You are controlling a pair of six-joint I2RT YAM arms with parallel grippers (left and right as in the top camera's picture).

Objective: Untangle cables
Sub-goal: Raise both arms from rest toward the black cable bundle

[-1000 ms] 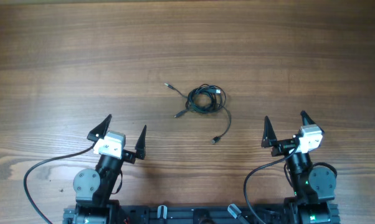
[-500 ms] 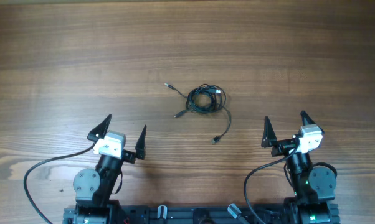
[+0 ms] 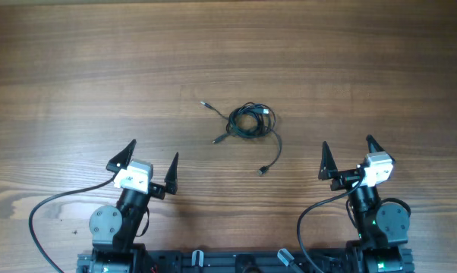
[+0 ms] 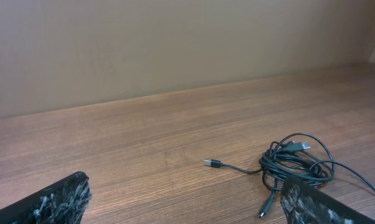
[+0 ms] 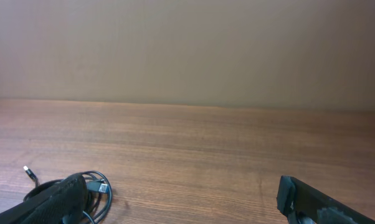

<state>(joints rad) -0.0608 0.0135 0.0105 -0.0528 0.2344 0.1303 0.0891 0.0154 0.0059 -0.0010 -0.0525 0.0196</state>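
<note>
The cables (image 3: 249,122) lie as a small black tangled coil in the middle of the wooden table, with loose plug ends trailing up-left, down-left and down toward the front. The coil also shows in the left wrist view (image 4: 296,163) ahead to the right, and in the right wrist view (image 5: 94,186) at lower left, partly behind a finger. My left gripper (image 3: 152,157) is open and empty at the front left, well short of the coil. My right gripper (image 3: 347,152) is open and empty at the front right, also apart from it.
The thin black arm cables (image 3: 42,216) hang in loops above the table by each gripper at the front edge. A plain beige wall (image 4: 175,43) stands behind the table's far edge.
</note>
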